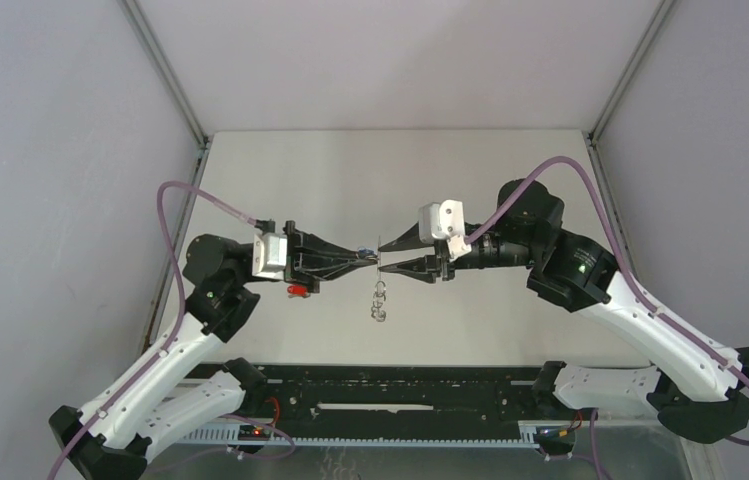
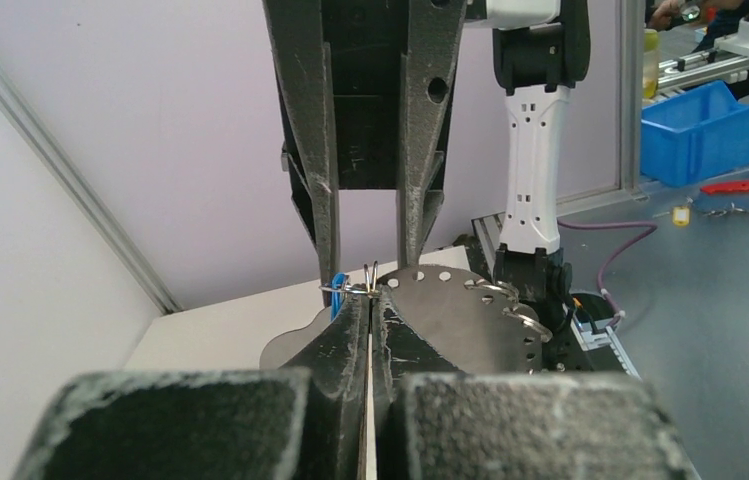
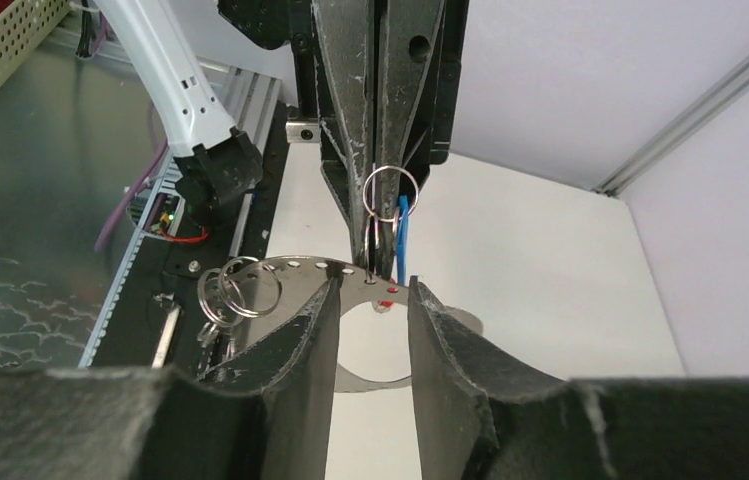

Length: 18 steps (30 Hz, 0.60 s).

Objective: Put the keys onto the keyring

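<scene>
My left gripper (image 1: 370, 257) is shut, in the left wrist view (image 2: 370, 297), on a small split ring (image 3: 390, 190) that carries the blue key (image 2: 337, 296) (image 3: 403, 235). The keyring (image 1: 380, 305), a flat grey metal ring with holes along its rim (image 2: 450, 310) (image 3: 295, 278), hangs below that split ring, above the table. Facing it, my right gripper (image 1: 387, 254) (image 3: 374, 287) is open, both fingertips on the same side of the keyring, not pinching it. The red key (image 1: 298, 291) lies on the table under the left wrist.
Other small split rings (image 3: 235, 290) hang from holes on the keyring's rim. A black rail (image 1: 390, 390) runs along the near table edge between the arm bases. Grey walls close in the left, right and back. A blue bin (image 2: 710, 125) stands outside the cell.
</scene>
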Available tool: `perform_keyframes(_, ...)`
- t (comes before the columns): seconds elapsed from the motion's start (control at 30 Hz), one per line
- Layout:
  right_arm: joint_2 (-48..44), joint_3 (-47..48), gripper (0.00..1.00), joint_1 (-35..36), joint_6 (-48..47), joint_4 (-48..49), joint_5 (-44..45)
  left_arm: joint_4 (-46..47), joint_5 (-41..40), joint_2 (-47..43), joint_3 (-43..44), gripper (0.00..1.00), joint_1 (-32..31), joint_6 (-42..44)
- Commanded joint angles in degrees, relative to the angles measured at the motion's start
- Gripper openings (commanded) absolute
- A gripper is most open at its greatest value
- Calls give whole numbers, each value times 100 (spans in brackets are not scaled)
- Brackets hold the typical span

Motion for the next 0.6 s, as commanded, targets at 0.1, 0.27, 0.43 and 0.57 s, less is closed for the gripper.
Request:
perform_keyframes(0.1,-55,265,39,-39,-129,11,-5,80,176,-60,-68,0,-27,132)
perform_keyframes(0.27,-93,290,38,-99,-54,80,-101,73,145,-33,-108,0,-26,132)
perform_keyframes(0.43,-95,336,35,-99,-28,122,-130,50,93,-34,-156,0,-22,174)
perform_keyframes(0.57,-78,342,32,-41,-7,183,-116,37,55,-42,-191,0,-26,194)
